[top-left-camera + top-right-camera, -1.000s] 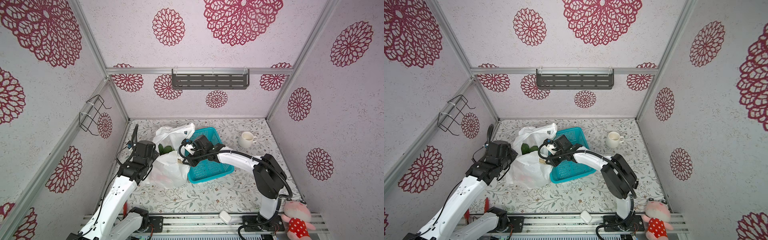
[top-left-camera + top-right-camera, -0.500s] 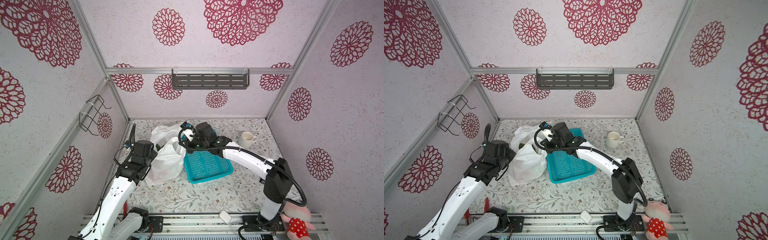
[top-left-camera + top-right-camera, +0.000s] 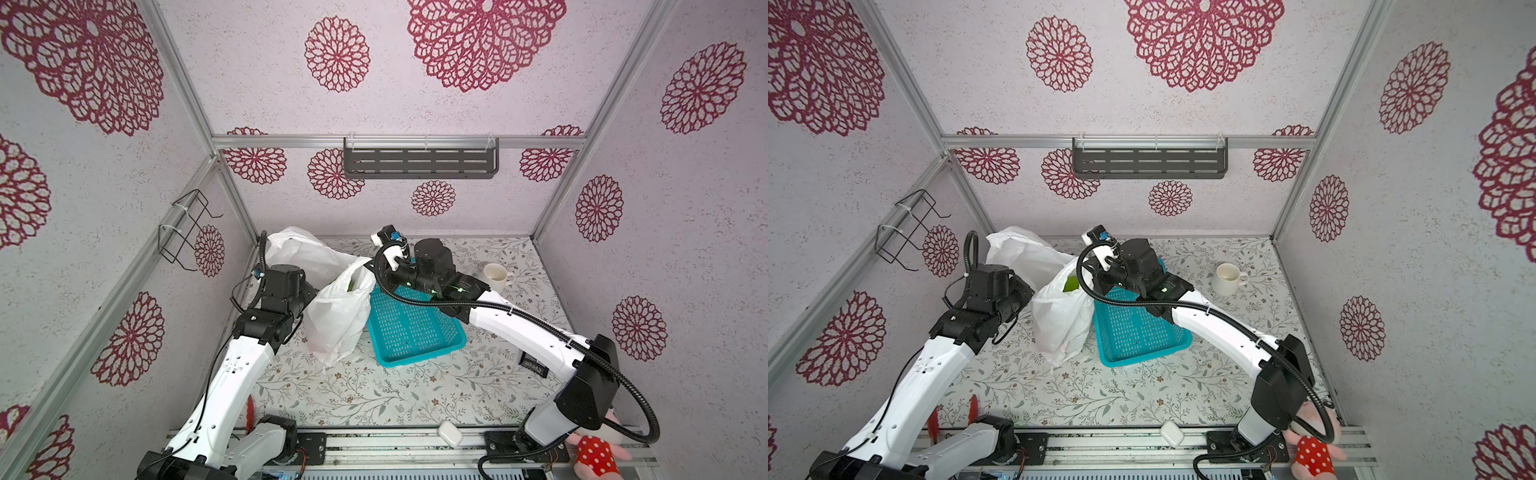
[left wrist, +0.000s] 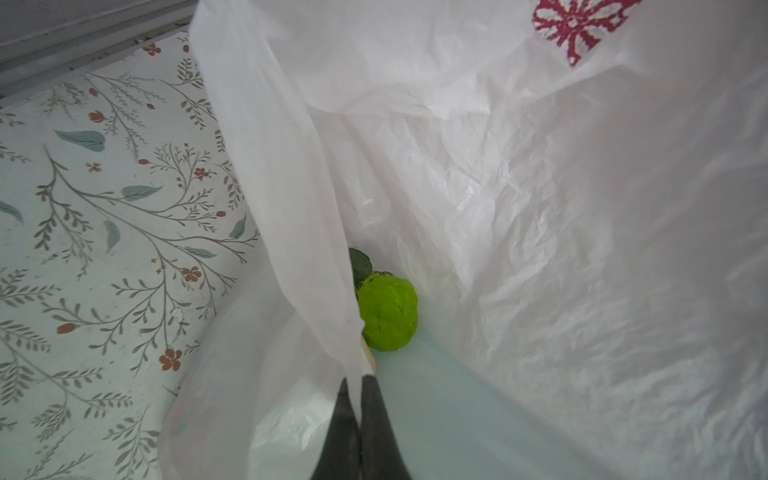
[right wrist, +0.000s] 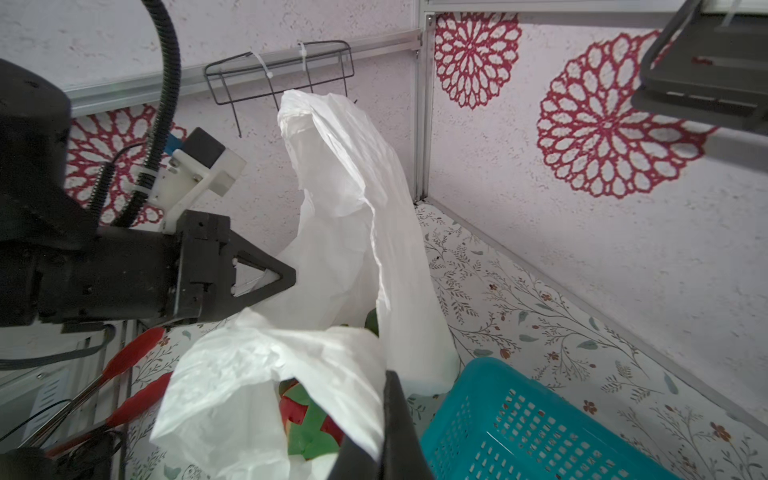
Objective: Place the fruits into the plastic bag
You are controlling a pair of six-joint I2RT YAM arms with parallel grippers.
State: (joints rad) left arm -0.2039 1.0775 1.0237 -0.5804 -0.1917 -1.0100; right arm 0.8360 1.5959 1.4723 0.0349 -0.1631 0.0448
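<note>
Around the work: teal basket [image 3: 419, 359] sat just right of the plastic bag [image 3: 336, 316], one corner against the film. White mug [image 3: 496, 276] stood well apart, toward the right wall. Red-handled tongs [image 5: 124, 365] lay by the left arm's base. Small white case [image 3: 450, 432] rested on the front rail. Pink plush toy [image 3: 594, 455] in red dotted cloth sat at the front right corner, partly behind the right arm.

In the way: the film hid most of the fruits [image 5: 311, 419], seen from the right wrist only as red and green patches through the mouth. The left wrist view caught a round green fruit [image 4: 388, 316] low in the bag, with a darker green fruit [image 4: 359, 262] touching it.

Left gripper [image 4: 356, 380] was pinched tight on a fold of the bag's rim. Right gripper [image 5: 380, 419] was clamped on the opposite edge, beside the basket. The mouth hung between them.

Surface: table [image 3: 374, 395] had a pale print of grey-green sprigs and small rust flowers. Walls were speckled panels with crimson rosettes, framed in aluminium. Black wire rack [image 3: 187, 228] hung on the left wall, grey slotted shelf [image 3: 419, 160] on the back wall.

Textures: bag thin, crinkled, translucent white; basket rigid, rectangular, perforated; round fruit rough-skinned.
</note>
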